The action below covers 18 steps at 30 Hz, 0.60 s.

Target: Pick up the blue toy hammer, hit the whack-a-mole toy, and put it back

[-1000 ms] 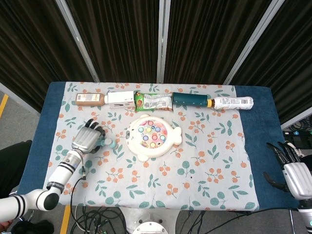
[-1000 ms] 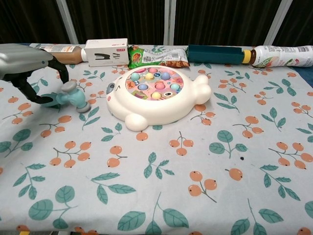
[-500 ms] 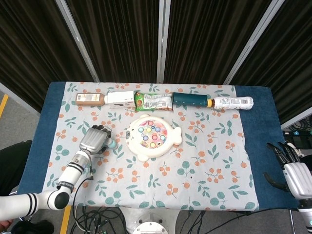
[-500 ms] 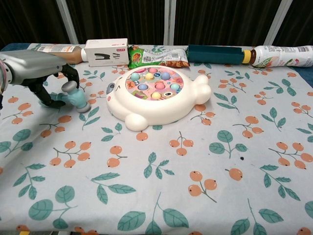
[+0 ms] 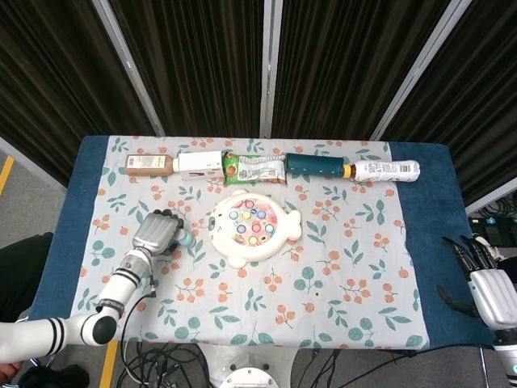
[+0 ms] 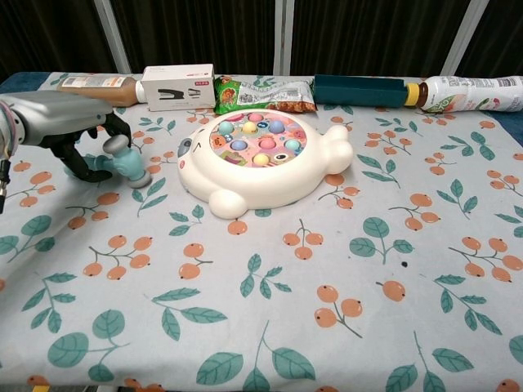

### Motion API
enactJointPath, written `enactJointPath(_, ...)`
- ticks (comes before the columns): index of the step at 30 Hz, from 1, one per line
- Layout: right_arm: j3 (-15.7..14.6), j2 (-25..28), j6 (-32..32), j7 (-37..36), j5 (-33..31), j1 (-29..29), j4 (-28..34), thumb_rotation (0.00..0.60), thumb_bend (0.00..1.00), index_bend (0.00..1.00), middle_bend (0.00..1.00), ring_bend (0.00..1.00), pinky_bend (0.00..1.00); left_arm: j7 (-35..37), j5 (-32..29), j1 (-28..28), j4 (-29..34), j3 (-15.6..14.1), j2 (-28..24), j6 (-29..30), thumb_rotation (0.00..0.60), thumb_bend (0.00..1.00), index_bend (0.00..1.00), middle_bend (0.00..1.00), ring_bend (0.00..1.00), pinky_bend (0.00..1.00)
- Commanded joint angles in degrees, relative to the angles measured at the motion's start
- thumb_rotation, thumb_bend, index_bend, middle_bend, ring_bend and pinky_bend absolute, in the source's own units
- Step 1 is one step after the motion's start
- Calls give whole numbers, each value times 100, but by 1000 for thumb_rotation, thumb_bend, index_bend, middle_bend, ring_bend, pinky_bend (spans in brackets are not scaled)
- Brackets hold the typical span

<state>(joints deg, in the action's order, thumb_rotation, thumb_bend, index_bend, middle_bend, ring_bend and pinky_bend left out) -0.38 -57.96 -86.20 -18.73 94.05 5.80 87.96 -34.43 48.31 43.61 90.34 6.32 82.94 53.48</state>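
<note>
The blue toy hammer lies on the floral cloth left of the whack-a-mole toy, its grey-tipped head toward the toy. My left hand sits over the handle, with its dark fingers curled down around it. From the head view, that left hand covers the handle and only the hammer head shows beside the white toy. My right hand hangs off the table's right edge, fingers apart and holding nothing.
Along the back edge lie a brown bottle, a stapler box, a snack packet, a dark green tube and a white-labelled bottle. The floral cloth stretches bare in front of the toy.
My left hand moved right over the hammer's handle and its fingers curled down around it. The hammer has stayed on the cloth; the right hand has not moved.
</note>
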Motion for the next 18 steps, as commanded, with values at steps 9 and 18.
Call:
enactJointPath(9,-4,7,-5,19,2,-8,18,600,219,66,167,0,0,173,46,28,42,-52,-26,21,600,370,433,361,207,281)
enactJointPath(18,-9,16,0,47,-3,-18,44,600,219,66,168,0,0,289,132,10,-69,-90,50,102,600,373,469,383,225,304)
